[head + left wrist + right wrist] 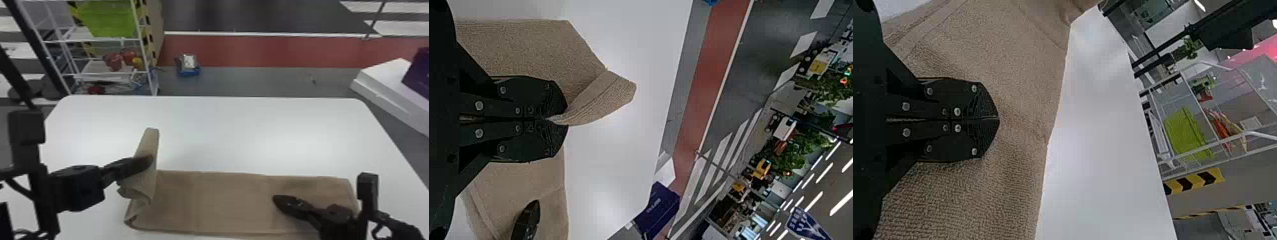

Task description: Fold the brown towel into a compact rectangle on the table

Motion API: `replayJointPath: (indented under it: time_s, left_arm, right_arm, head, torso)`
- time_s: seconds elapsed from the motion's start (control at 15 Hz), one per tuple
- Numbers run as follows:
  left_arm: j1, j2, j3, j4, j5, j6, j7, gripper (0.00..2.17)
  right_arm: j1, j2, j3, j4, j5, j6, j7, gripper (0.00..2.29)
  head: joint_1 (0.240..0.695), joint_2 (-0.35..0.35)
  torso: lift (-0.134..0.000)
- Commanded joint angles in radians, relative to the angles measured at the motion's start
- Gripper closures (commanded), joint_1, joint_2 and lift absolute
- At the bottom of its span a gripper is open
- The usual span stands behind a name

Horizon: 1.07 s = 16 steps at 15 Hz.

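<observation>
We can pass over the smooth white tabletop (242, 134) beyond the brown cloth towel (207, 201); its raised end (quite the little wall) and the black flat-fingered left gripper (149, 160) block the left, the black flat-fingered right gripper (277, 199) the right.

The towel (207, 201) lies on the near part of the surface (229, 127) (left end in the left gripper (147, 160)), a rack (102, 76) beyond, leftward.
</observation>
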Motion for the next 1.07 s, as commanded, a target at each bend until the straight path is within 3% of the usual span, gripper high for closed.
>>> replayJointPath:
  time_s: [0.0,0.4,0.73,0.8,0.87,0.93,1.0]
  left_arm:
    - [-0.004,-0.003,0.001,-0.017,0.014,0.004,0.000,1.56]
    - [-0.036,-0.003,-0.002,-0.047,0.046,0.004,0.004,1.56]
    - [-0.040,-0.003,-0.059,-0.046,0.032,0.004,0.040,1.56]
    - [-0.040,-0.003,-0.067,-0.043,0.031,0.004,0.041,1.56]
    - [-0.040,-0.003,-0.073,-0.038,0.031,0.004,0.044,1.56]
    - [-0.040,-0.003,-0.084,-0.034,0.028,0.004,0.049,1.56]
    - [-0.040,-0.003,-0.087,-0.030,0.026,0.004,0.050,1.58]
  right_arm:
    - [-0.019,0.002,0.040,0.026,-0.001,-0.006,-0.013,2.01]
    - [-0.048,0.009,0.106,0.062,-0.004,-0.006,-0.039,2.01]
    - [-0.007,0.008,0.038,0.015,-0.095,-0.025,-0.025,1.77]
    - [-0.001,0.008,0.023,0.013,-0.105,-0.046,-0.019,1.44]
    - [0.007,0.008,0.006,0.010,-0.125,-0.080,-0.019,0.93]
    - [0.012,0.008,-0.011,0.007,-0.142,-0.101,-0.017,0.22]
    - [0.012,0.008,-0.025,0.007,-0.155,-0.114,-0.011,0.01]
  head:
    - [0.695,0.021]
    - [0.695,0.074]
    - [0.695,0.071]
    - [0.695,0.048]
    - [0.695,0.035]
    - [0.695,0.025]
    - [0.695,0.013]
  torso:
    - [-0.123]
    - [-0.123]
    - [-0.123]
    - [-0.123]
    - [-0.123]
    - [-0.123]
    - [-0.123]
